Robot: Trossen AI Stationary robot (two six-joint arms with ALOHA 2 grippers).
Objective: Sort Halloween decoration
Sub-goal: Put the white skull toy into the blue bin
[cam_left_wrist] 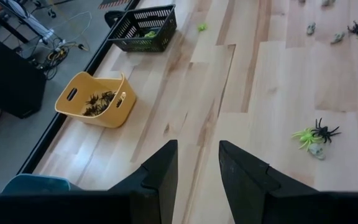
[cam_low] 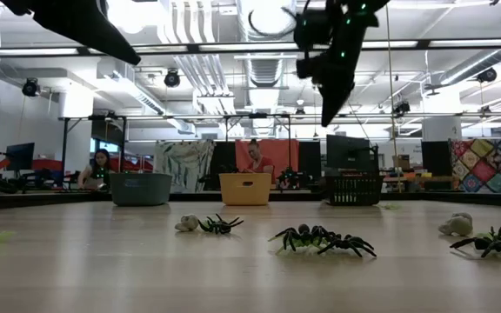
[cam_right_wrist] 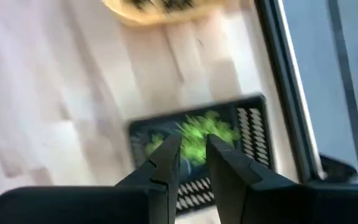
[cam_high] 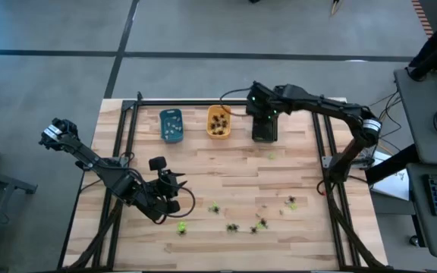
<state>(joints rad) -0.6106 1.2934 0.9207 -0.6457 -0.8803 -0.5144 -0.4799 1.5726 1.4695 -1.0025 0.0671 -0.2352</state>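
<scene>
The Halloween decoration, small black and yellow-green spidery figures and pale skulls, lies scattered on the near half of the wooden table (cam_high: 234, 178), with a black one (cam_high: 214, 208) and a green one (cam_high: 181, 227) among them. In the low view several figures (cam_low: 324, 239) stand on their legs. More figures lie in the blue tray (cam_high: 171, 125), the orange tray (cam_high: 218, 121) and the black tray (cam_high: 264, 130). My right gripper (cam_right_wrist: 193, 155) hangs open above the black tray's green figures (cam_right_wrist: 204, 134). My left gripper (cam_left_wrist: 197, 155) hovers open over the near left of the table.
The three trays stand in a row at the table's far side. A lone green figure (cam_high: 271, 156) lies just in front of the black tray. A dark metal frame (cam_high: 127, 114) borders the table. People sit at desks in the room behind (cam_low: 255, 161).
</scene>
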